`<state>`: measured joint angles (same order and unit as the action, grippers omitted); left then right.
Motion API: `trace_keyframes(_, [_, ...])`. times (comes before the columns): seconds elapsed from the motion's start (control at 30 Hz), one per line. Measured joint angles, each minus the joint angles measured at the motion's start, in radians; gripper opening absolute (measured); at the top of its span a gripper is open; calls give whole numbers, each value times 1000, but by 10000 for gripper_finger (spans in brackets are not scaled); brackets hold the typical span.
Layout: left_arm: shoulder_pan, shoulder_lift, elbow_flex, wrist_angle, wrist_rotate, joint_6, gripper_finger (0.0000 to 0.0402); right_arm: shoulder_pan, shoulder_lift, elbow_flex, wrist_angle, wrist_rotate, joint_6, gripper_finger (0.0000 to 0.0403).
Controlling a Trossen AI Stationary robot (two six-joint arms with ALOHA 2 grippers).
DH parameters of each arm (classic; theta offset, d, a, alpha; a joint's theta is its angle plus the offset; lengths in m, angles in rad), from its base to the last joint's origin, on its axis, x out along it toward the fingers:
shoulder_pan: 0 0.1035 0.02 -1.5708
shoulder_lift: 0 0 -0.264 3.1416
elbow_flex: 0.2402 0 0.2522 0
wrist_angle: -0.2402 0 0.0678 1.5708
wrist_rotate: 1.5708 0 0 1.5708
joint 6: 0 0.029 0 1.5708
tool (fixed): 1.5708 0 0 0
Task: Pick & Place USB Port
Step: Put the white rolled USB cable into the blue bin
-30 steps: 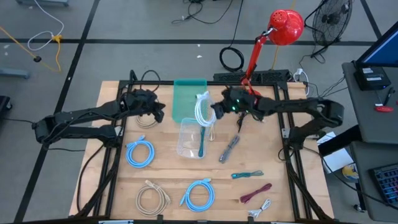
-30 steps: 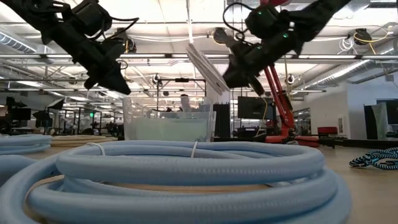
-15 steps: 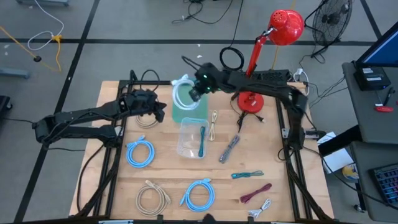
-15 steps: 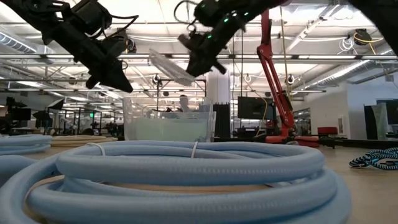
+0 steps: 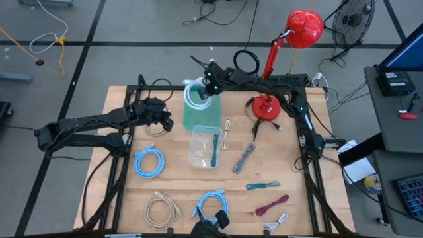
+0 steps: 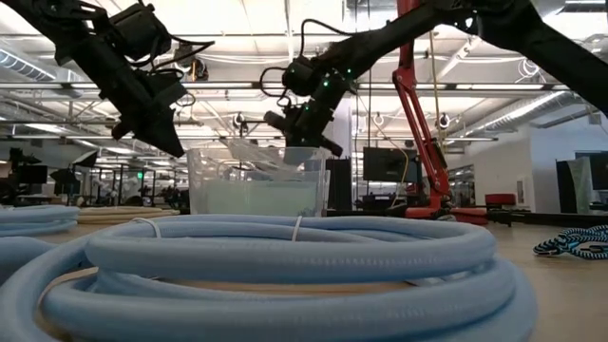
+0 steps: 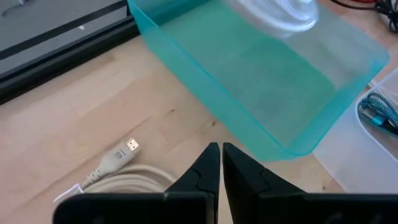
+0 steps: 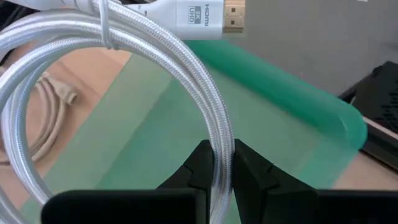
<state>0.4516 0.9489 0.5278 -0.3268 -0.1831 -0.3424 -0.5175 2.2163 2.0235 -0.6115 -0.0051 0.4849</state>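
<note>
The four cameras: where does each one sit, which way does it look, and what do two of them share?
High: above the table, looking down; both arms, right gripper holding white cable over green bin.
Low: at table height, looking level; arms enter from above.
Left wrist: on left arm, past shut left gripper, toward the bin.
Right wrist: on right arm, past its fingers gripping the cable.
Shared: both wrist views show the green bin.
</note>
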Motion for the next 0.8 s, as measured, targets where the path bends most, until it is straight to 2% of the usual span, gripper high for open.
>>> trace_keyframes(0.37, [-3, 0, 0, 7, -11, 31, 23, 22, -3, -3, -11, 57, -4, 27])
trace_keyframes(0.8, [-3, 0, 0, 9, -11, 38, 23, 8, -5, -174, 121, 57, 34, 27])
